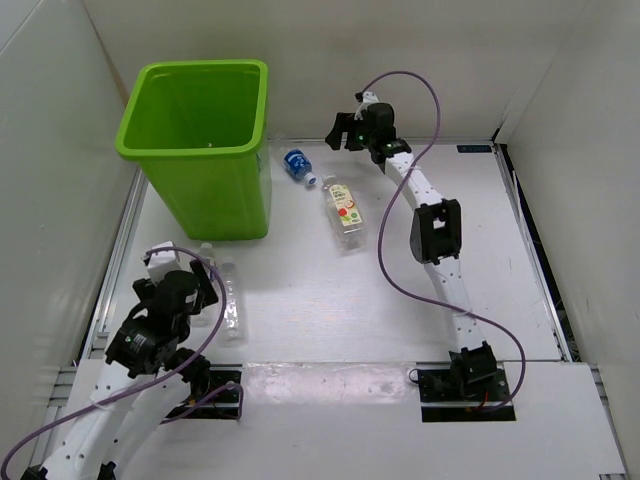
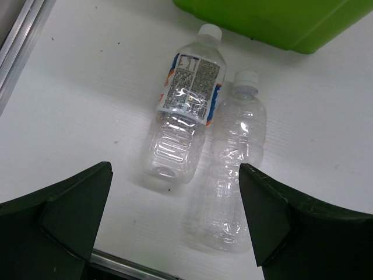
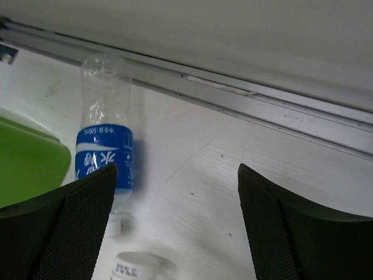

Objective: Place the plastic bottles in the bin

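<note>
The lime-green bin (image 1: 200, 140) stands at the far left. A blue-labelled bottle (image 1: 298, 165) and a wider fruit-printed bottle (image 1: 344, 208) lie to its right. Two more clear bottles, one with a pale label (image 1: 207, 262) and one bare (image 1: 232, 300), lie in front of the bin. My left gripper (image 1: 200, 288) is open and empty above them; its view shows the labelled bottle (image 2: 186, 111) and the bare one (image 2: 233, 169) just ahead of the jaws (image 2: 175, 216). My right gripper (image 1: 343, 118) is open and empty near the back wall; the blue-labelled bottle (image 3: 105, 134) lies left of it (image 3: 175, 221).
White walls enclose the table on three sides. A metal rail (image 3: 233, 93) runs along the back edge and another along the left edge (image 2: 17, 52). The bin's corner (image 3: 29, 163) and the fruit bottle's white cap (image 3: 134, 267) show in the right wrist view. The bin's base (image 2: 280, 20) shows beyond the left pair.
</note>
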Motion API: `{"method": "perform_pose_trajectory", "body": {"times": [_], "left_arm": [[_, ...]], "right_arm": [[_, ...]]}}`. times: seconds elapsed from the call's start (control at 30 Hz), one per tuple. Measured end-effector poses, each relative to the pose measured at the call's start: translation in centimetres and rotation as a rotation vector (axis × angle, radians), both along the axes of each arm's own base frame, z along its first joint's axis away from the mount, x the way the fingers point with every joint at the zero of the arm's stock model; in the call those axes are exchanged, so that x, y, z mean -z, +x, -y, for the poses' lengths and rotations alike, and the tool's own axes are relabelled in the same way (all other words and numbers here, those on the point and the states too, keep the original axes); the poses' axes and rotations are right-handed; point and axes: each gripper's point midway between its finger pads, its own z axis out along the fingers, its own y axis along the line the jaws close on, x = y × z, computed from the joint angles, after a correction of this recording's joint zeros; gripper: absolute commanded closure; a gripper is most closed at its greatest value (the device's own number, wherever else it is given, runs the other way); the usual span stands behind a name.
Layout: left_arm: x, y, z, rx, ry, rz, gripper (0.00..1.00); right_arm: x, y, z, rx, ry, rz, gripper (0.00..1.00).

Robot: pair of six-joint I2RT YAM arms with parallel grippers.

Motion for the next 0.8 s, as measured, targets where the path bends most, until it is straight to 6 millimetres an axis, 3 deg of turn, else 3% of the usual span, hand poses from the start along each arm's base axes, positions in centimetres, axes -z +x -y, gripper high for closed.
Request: {"method": "perform_pose_trajectory", "body": {"times": [0.43,0.53,0.63,0.8], "left_arm": [[0.3,0.3,-1.6,-0.109,0.059,-0.018,0.00],[0.6,0.5,-1.7,-0.121,0.079,-0.039,0.00],[1.2,0.7,-1.6,-0.123,0.103,-0.082,0.00],[1.8,0.8,-1.5,-0.121,0.125,-0.123,0.00]], "right_arm": [[-1.1,2.2,0.2,0.046,0.225,-0.012,0.11],[-1.3,2.3,0.8,0.040,0.237,-0.015,0.15],[-0.6,2.4,1.5,0.033,0.243,-0.022,0.15],[2.2,2.0,2.0,0.021,0.220,-0.073,0.15]]}}
